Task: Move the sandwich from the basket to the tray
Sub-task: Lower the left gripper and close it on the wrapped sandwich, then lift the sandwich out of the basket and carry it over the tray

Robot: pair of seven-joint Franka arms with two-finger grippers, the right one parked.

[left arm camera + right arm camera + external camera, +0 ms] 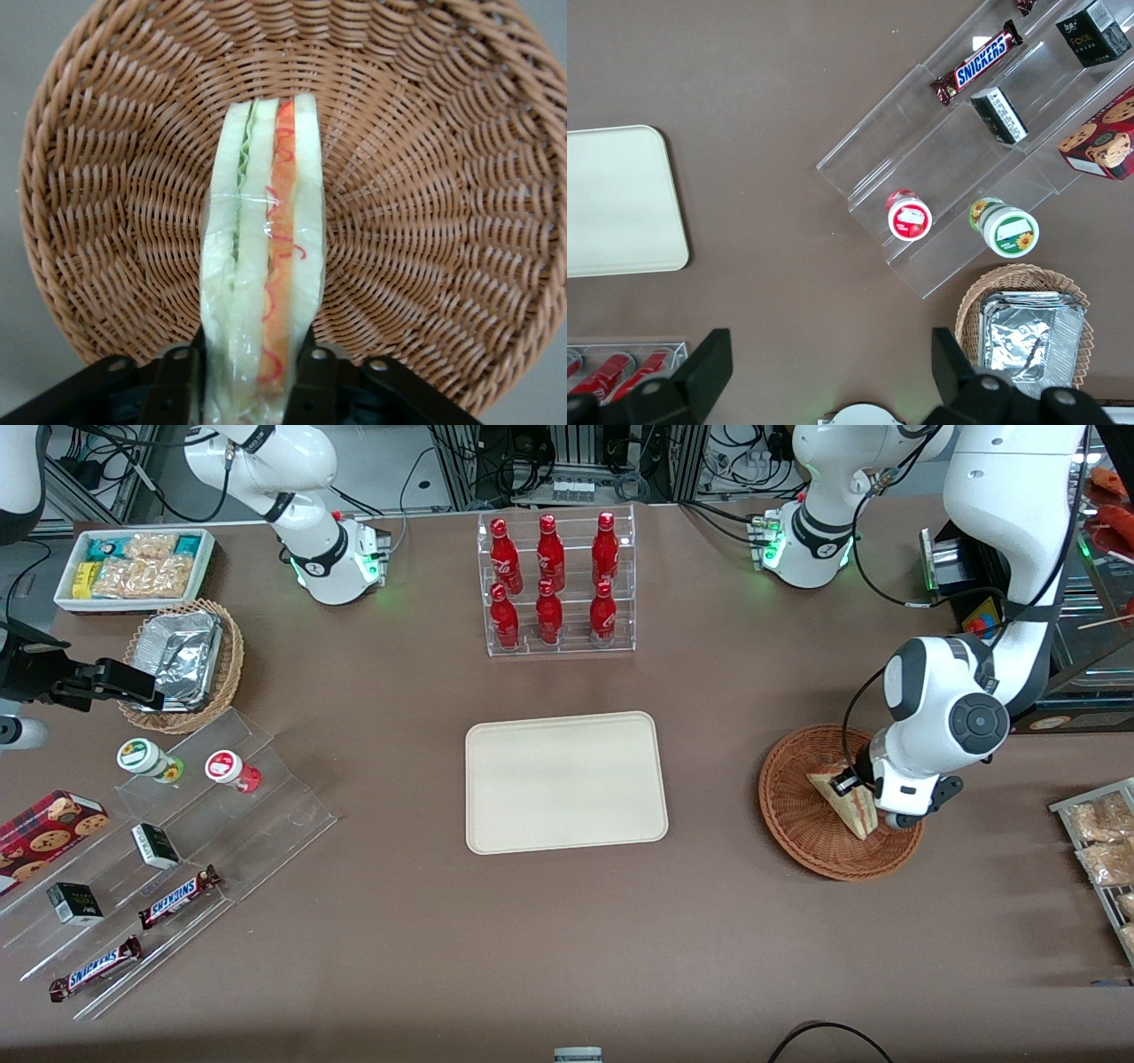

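Note:
The sandwich (846, 799), a plastic-wrapped wedge of white bread with green and red filling (263, 266), sits in the round reddish-brown wicker basket (797, 815) toward the working arm's end of the table. My left gripper (864, 797) is down in the basket (443, 204), its two black fingers (310, 390) pressed against the sandwich's two bread faces, shut on it. The cream-beige tray (565, 781) lies flat at the middle of the table with nothing on it; it also shows in the right wrist view (620, 199).
A clear rack of red bottles (556, 584) stands farther from the front camera than the tray. Toward the parked arm's end are a tan basket with foil container (182, 660), a white snack bin (133, 567) and clear steps with snacks (159, 859). Packets lie at the working arm's edge (1103, 841).

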